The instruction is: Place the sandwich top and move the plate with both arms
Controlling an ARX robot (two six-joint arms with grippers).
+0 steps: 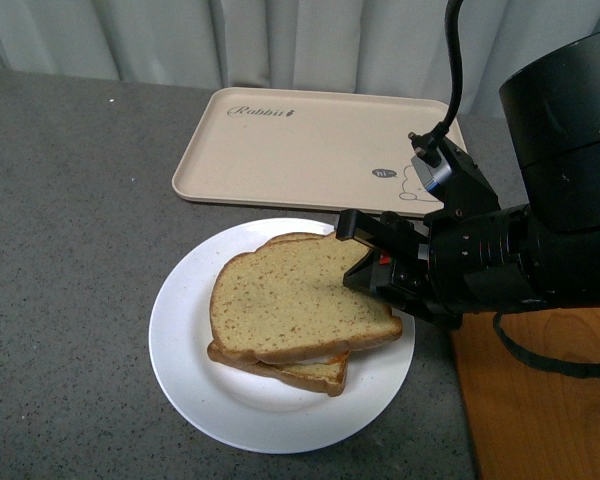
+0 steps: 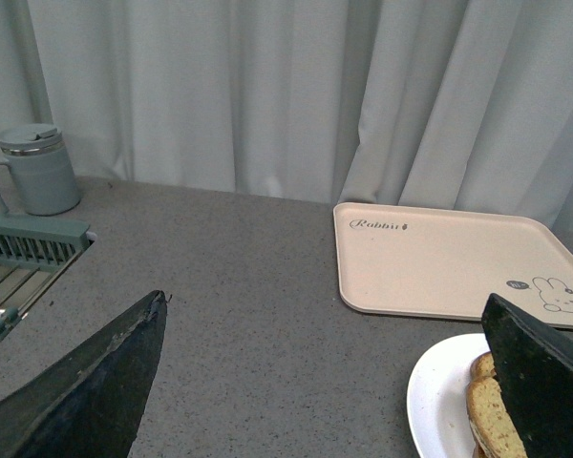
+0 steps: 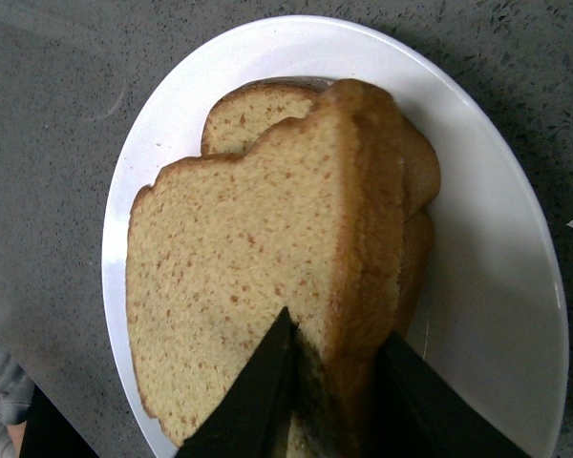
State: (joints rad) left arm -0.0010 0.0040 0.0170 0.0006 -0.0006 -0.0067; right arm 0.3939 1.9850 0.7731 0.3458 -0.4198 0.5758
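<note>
Right claw [image 3: 334,329] pinches sandwich top [image 3: 239,267]; clear in R-wrist view.

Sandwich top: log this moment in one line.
right pincer: shut on sandwich top | sandwich top: over lower slice on plate | left pincer: open, empty

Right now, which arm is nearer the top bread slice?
Right. The right arm holds the top slice by its edge over the plate; the left arm hangs apart, jaws open above the table.

Bare countertop [image 1: 70,250] left of plate [image 1: 180,330]; beige tray [image 1: 300,150] close behind; orange wooden surface [image 1: 540,400], right gripper [image 1: 355,255] crowding its right
</note>
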